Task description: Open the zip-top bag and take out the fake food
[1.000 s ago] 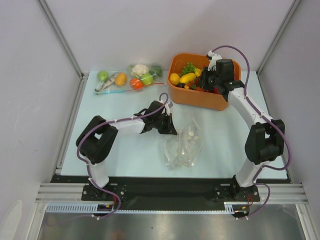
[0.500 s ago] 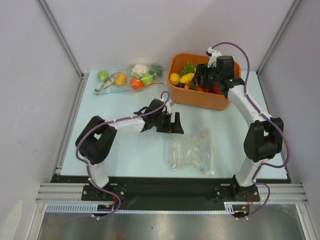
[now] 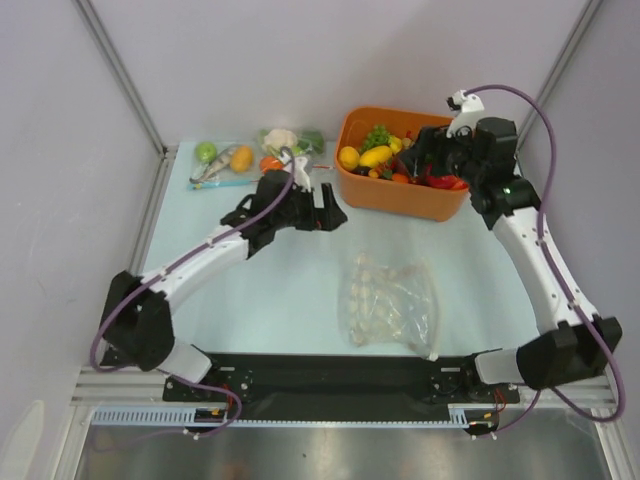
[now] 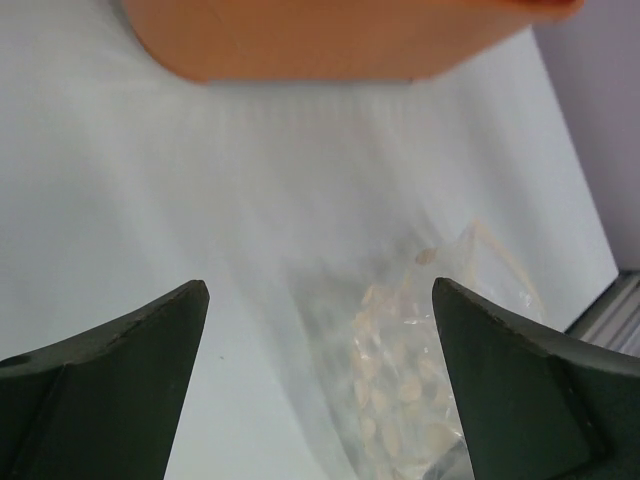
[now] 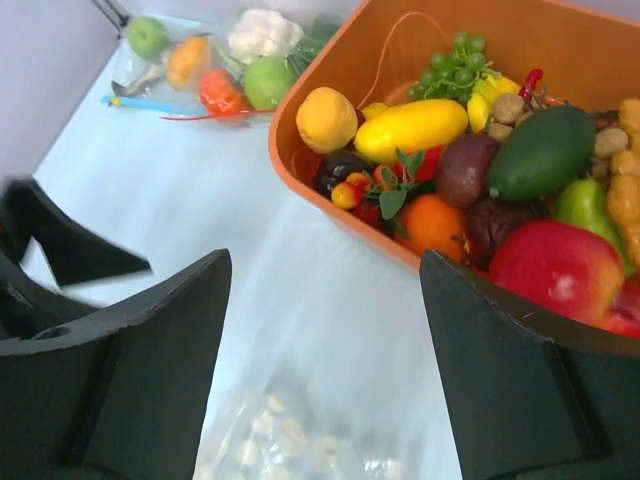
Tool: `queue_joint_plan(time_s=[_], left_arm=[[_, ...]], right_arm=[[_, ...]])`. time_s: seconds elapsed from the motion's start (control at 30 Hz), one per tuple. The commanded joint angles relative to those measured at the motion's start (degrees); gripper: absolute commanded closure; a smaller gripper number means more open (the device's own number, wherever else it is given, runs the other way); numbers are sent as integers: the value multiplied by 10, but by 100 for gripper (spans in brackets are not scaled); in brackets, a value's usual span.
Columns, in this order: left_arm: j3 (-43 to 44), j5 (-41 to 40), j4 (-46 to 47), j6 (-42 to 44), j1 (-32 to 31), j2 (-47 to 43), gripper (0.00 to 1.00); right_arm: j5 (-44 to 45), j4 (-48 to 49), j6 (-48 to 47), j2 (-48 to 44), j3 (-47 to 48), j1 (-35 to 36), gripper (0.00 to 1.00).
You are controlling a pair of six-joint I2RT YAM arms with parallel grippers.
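**Task state, judged as nearly complete.** The clear, crinkly plastic zip-top bag (image 3: 390,305) lies slack and flat on the pale blue tabletop (image 3: 260,290). It sits by the near edge, right of centre, and neither arm holds it. Through its film you see only pale blotches, with no red or orange fruit. The fake food cannot be singled out among the glossy moulded plastic fruits heaped in the rigid orange tub (image 3: 395,205) at the far edge. Your left pincer (image 4: 320,290) hangs released and empty beside the tub's left wall. Your right pincer (image 5: 325,258) is spread wide above the tub, grasping nothing. Probably all that is left for you is to check that the bag is empty.
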Motion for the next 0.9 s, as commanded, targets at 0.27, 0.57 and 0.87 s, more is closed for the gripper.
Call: queue_joint_plan(time_s=[0.27,0.57,0.87], left_arm=[[-50,-185,-82,3,93,-289,0],[-48,-267,-201,-4,95,-446,0],[4,-335,-293,-9,95,-440,0]], right_arm=[[-36,-55,38,-183,-185,-110,16],[45,-72,74,-283,-241,-117,6],[54,-76,80,-295,-235,-133,4]])
